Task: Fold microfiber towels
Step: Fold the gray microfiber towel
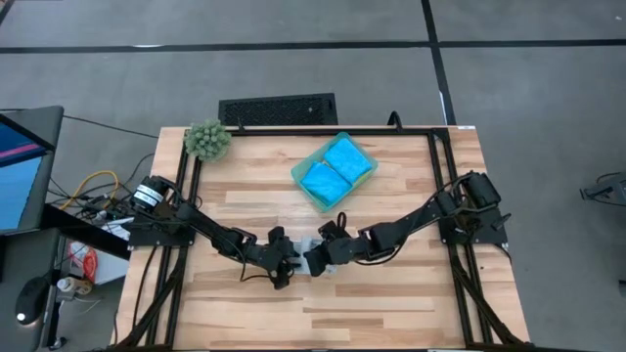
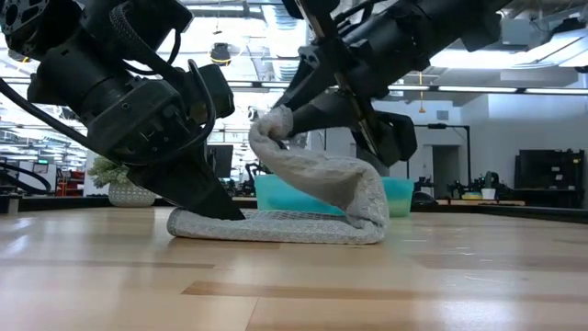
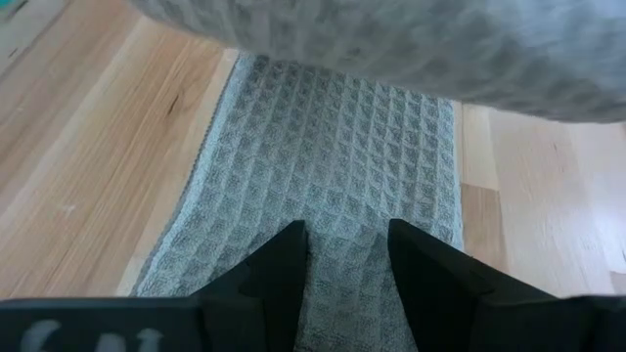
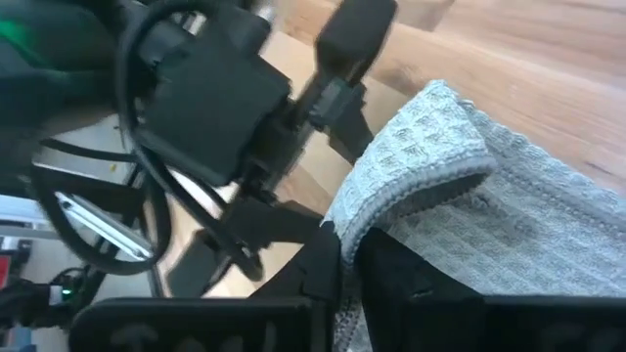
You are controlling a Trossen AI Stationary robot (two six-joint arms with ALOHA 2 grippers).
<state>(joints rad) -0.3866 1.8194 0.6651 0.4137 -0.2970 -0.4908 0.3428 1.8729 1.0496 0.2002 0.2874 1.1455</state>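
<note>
Your table (image 1: 391, 303) carries a teal tray (image 1: 305, 188) near its far edge, with two blue towels (image 1: 336, 168) folded inside, and a green plant ball (image 1: 207, 140) at the far left corner. Mid-table lies your grey towel (image 2: 276, 225), half folded over. Your left gripper (image 3: 347, 256) presses its lower layer down, fingers spread apart. Your right gripper (image 4: 350, 256) pinches the towel's raised edge above it.

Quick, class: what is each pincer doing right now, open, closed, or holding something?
Left pincer: open, fingers pressing the grey towel flat on the table.
Right pincer: closed on the grey towel's lifted edge, held above the table.
</note>
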